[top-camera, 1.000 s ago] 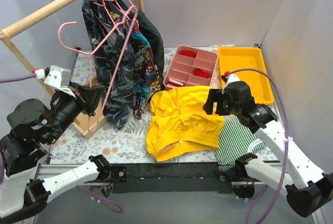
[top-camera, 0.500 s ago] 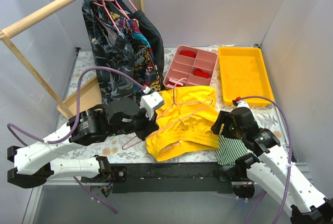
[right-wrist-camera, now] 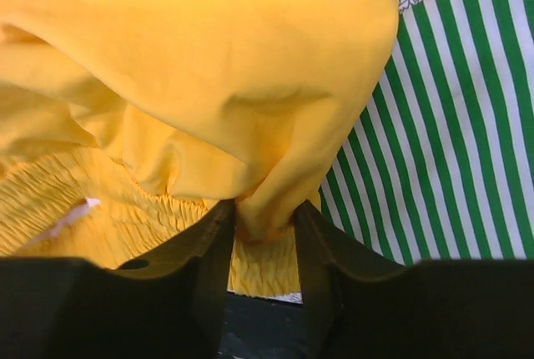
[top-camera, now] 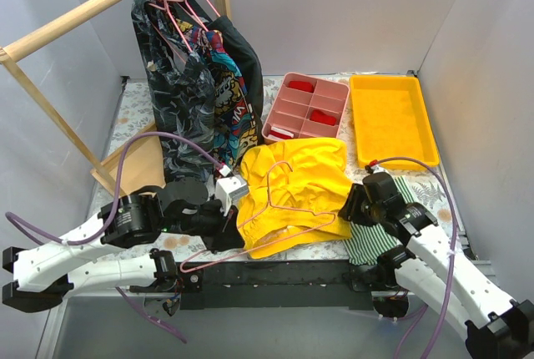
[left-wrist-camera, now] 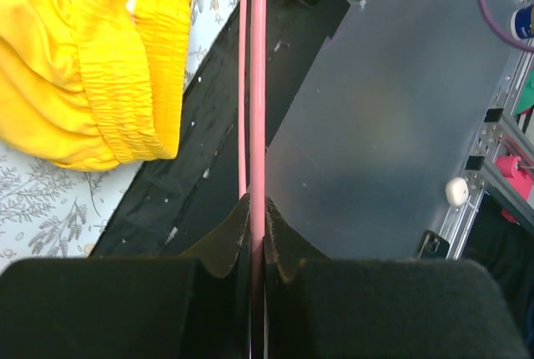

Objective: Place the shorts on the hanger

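The yellow shorts (top-camera: 296, 177) lie crumpled on the table's front middle. The bare pink wire hanger (top-camera: 260, 242) lies across them, its hook toward the back. My left gripper (top-camera: 227, 230) is at the shorts' left edge, shut on the hanger's wire (left-wrist-camera: 258, 83). The gathered waistband (left-wrist-camera: 125, 83) shows to its right. My right gripper (top-camera: 350, 204) is at the shorts' right edge. Its jaws (right-wrist-camera: 263, 225) are closing on a fold of the yellow fabric (right-wrist-camera: 209, 58).
A green-and-white striped cloth (top-camera: 380, 225) lies under and beside the right gripper, also in the right wrist view (right-wrist-camera: 450, 125). Dark patterned garments (top-camera: 196, 92) hang on pink hangers from the wooden rail (top-camera: 83, 12) at back left. A pink compartment box (top-camera: 304, 108) and yellow tray (top-camera: 392, 117) stand behind.
My left arm carried the hanger from the rack down onto the shorts, then toward the front edge. My right gripper dropped from above the shorts to their right edge.
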### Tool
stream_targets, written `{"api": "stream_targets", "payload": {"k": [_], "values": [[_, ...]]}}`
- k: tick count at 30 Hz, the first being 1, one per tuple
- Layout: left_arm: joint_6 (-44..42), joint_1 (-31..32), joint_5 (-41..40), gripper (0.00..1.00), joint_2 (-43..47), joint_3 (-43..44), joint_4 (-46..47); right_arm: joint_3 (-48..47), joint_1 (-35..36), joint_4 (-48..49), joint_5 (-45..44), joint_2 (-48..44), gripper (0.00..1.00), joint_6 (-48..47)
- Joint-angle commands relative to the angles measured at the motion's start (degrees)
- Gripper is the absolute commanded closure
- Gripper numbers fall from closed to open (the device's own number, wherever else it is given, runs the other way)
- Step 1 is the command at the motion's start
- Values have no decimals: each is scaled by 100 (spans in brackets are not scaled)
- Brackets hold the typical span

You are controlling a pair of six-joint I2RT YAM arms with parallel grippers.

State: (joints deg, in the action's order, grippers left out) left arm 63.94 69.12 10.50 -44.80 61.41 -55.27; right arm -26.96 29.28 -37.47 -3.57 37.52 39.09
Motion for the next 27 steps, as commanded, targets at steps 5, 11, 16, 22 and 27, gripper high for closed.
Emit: {"api": "stream_targets", "payload": {"k": [5, 11, 16, 22, 27], "values": [[-31, 22, 277, 100, -161, -296, 112, -1100, 8, 74, -521, 519, 87, -68], [-119, 31, 66, 100, -337, -480, 411, -1355, 17, 3, -443, 695, 93, -77], [-163, 189, -390, 100, -372, -603, 780, -1593, 8, -111, -355, 880, 98, 72], [-93, 821, -1215, 100, -679, -718, 1070, -1891, 8, -199, -363, 1099, 99, 239], [206, 1585, -2777, 100, -926, -577, 1027, -2120, 17, -401, -433, 1267, 99, 371]]}}
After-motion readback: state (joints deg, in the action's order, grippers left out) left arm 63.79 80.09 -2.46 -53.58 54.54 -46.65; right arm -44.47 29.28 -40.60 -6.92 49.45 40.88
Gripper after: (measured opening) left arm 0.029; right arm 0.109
